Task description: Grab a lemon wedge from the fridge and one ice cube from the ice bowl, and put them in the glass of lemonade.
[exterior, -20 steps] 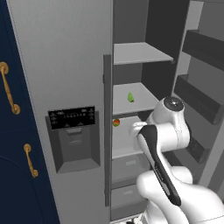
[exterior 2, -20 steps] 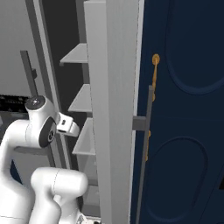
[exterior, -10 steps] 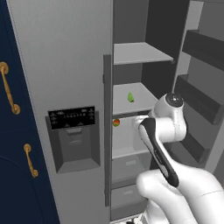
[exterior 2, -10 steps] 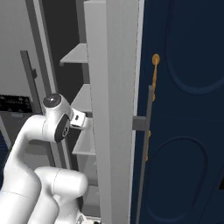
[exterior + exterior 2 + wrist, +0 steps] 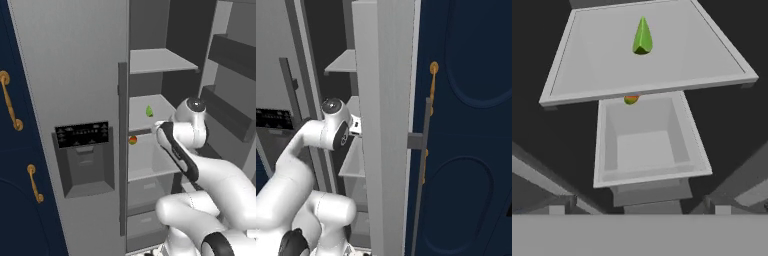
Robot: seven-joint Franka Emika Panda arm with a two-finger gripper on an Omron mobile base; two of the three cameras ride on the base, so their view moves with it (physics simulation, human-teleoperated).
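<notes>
One fridge (image 5: 75,75), right door swung open, arm reaching in. Middle shelf (image 5: 592,60) carries lemon wedge (image 5: 642,36), upright, tip up, ahead of pincer and farther in. Pincer wide open, empty. Hand view shows small red-green fruit (image 5: 631,100) under shelf edge; right base view hides wedge behind door.

Since a second ago the white arm (image 5: 186,131) has swung its wrist deeper into the open fridge (image 5: 70,75). It has risen closer to the shelf (image 5: 647,55) that carries the lemon wedge (image 5: 149,111).
</notes>
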